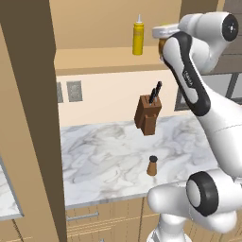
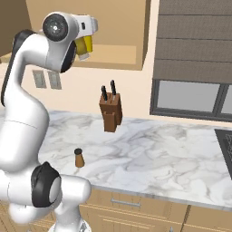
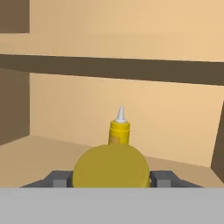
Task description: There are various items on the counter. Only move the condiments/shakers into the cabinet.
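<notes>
My gripper (image 3: 110,180) is shut on the yellow-orange jar (image 3: 110,168), with a dark finger (image 3: 57,178) on each side of it. It holds the jar (image 2: 84,45) up at the open shelf of the cabinet (image 1: 94,61), near the shelf's right end. Just behind the jar, the tall yellow squeeze bottle (image 3: 119,129) stands upright on the shelf (image 3: 43,157), left of my hand in the left base view (image 1: 138,38). The small brown black-topped shaker (image 1: 152,165) stands on the marble counter (image 1: 108,160) near its front edge, also in the right base view (image 2: 79,157).
A brown knife block (image 1: 148,115) with black handles stands at the back of the counter, below the shelf. The cabinet's open door (image 1: 28,94) stands tall at the left. A window (image 2: 190,97) fills the wall to the right. Drawer fronts (image 2: 127,204) run under the counter.
</notes>
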